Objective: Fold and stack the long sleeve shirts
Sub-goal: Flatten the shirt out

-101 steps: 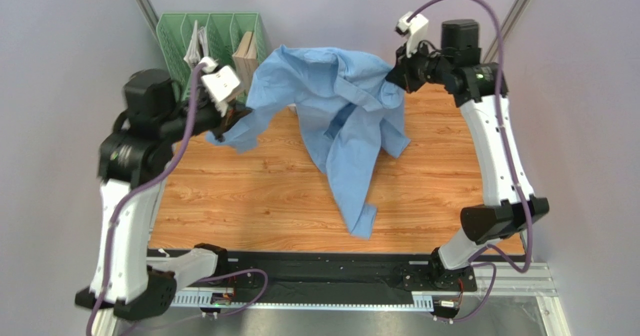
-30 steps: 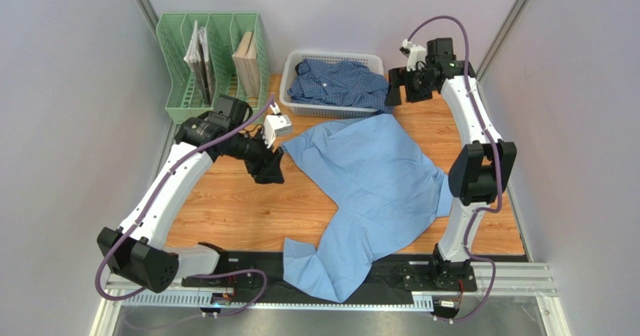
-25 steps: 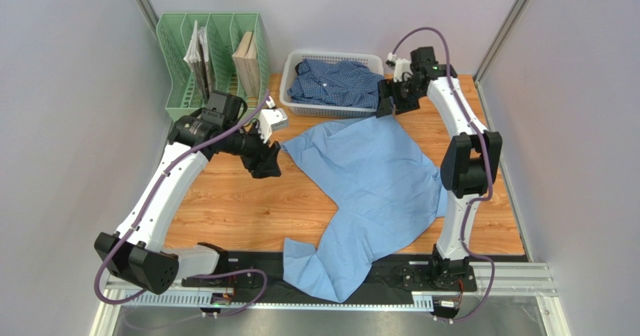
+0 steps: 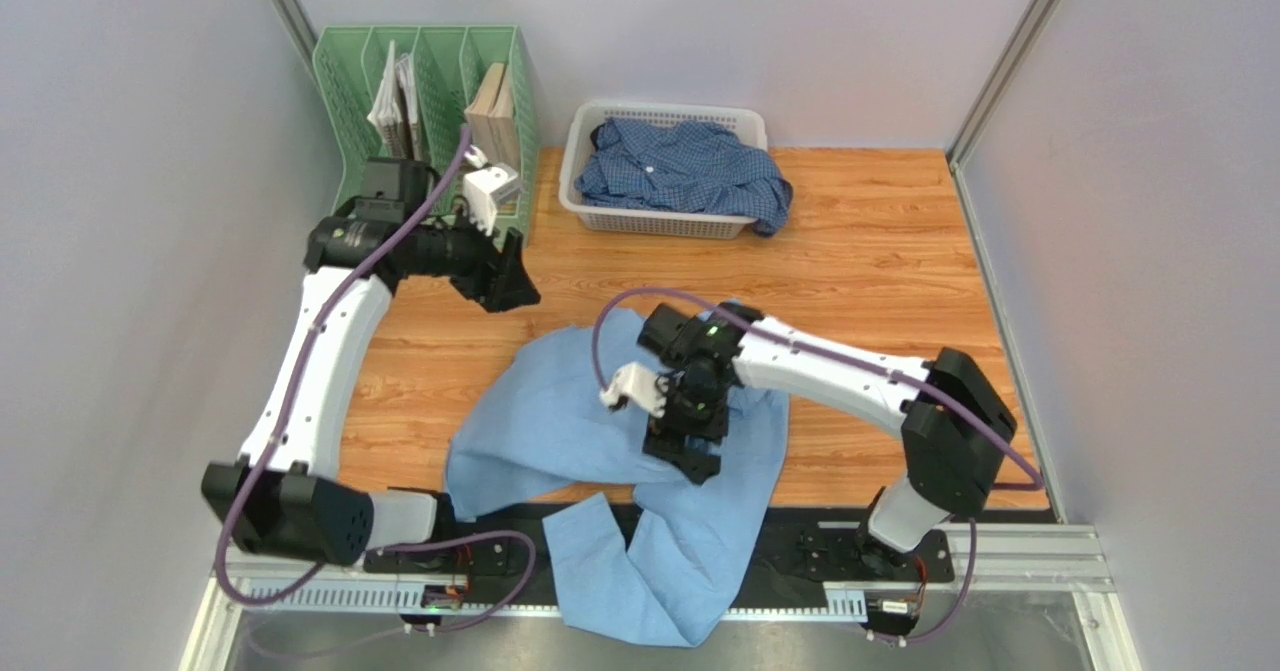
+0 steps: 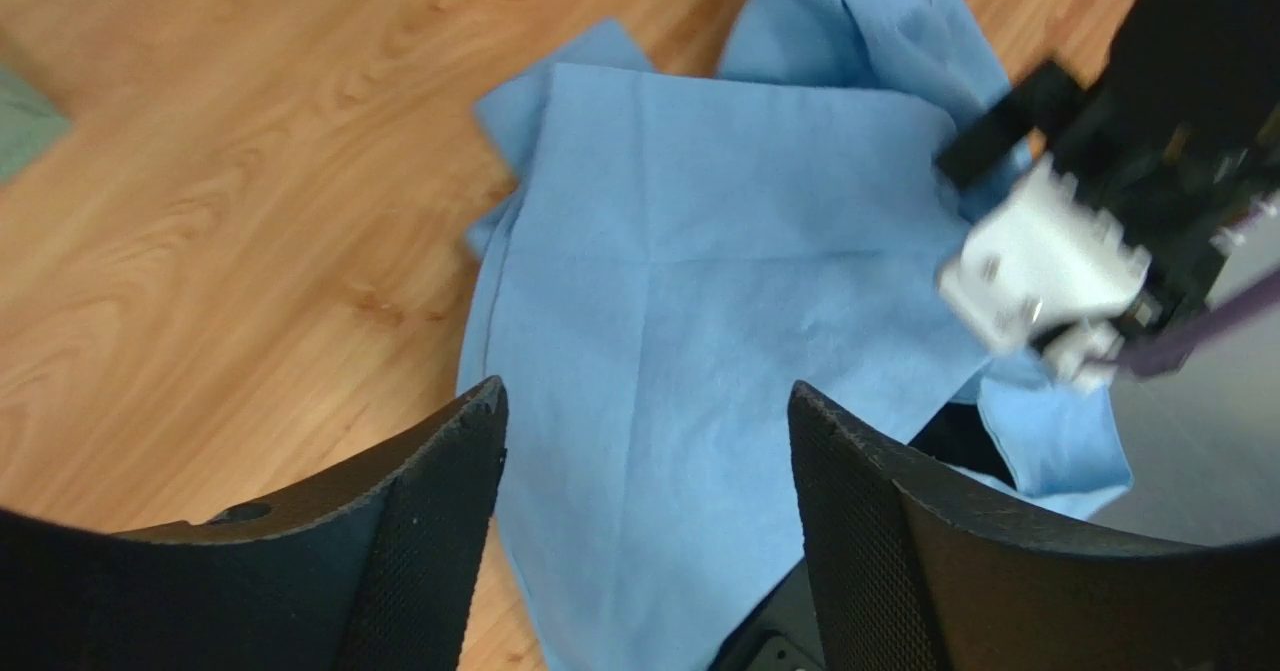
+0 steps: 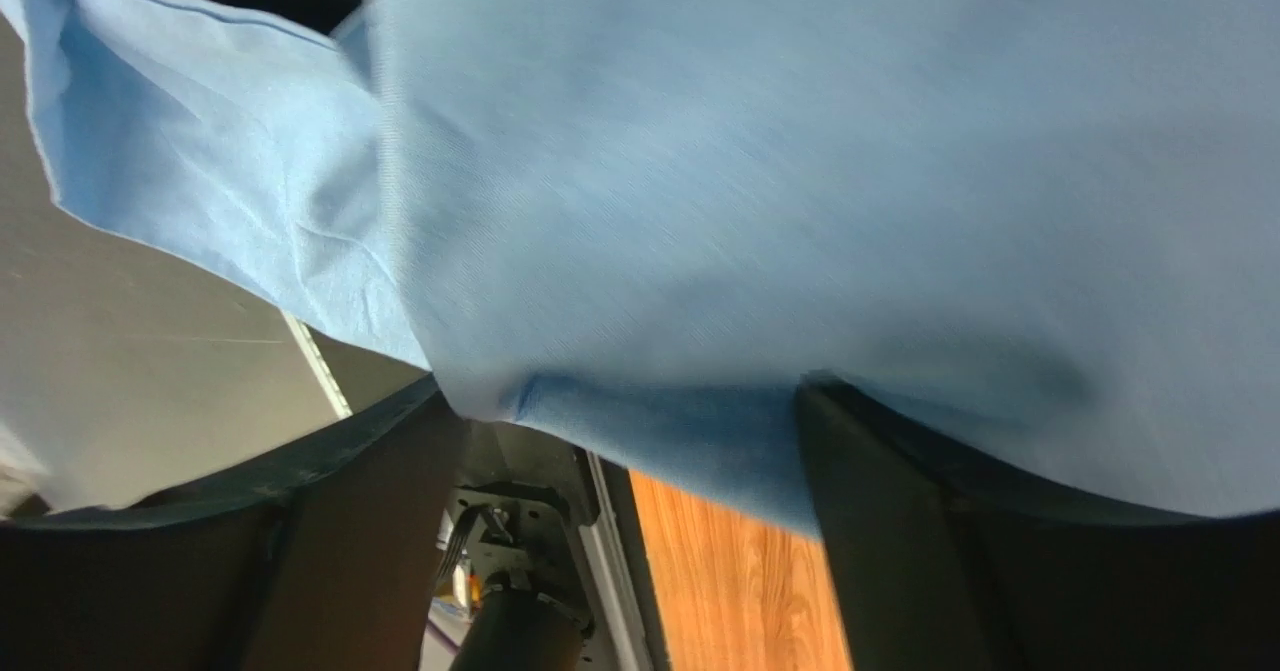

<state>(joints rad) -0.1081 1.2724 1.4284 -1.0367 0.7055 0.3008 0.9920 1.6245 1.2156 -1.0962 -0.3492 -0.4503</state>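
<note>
The light sky-blue shirt (image 4: 579, 424) lies bunched at the table's near middle, part of it hanging over the front edge. My right gripper (image 4: 684, 454) is down on its right half, jaws wide apart. In the right wrist view the blue cloth (image 6: 781, 176) lies beyond the open fingertips of the right gripper (image 6: 624, 401), with nothing clamped between them. My left gripper (image 4: 511, 284) hovers open and empty over bare wood, left of and beyond the shirt. The left wrist view shows the right gripper above the shirt (image 5: 721, 296). The darker checked shirt (image 4: 676, 161) sits crumpled in the white basket (image 4: 661, 223).
A green file rack (image 4: 425, 116) holding papers and a book stands at the back left, close behind the left gripper. The black base rail (image 4: 496, 529) runs along the near edge. Grey walls close in both sides.
The right arm swung from beside the basket down to the near middle, onto the light blue shirt. The shirt, earlier spread flat, is now bunched toward the front edge. The left gripper drew back toward the rack.
</note>
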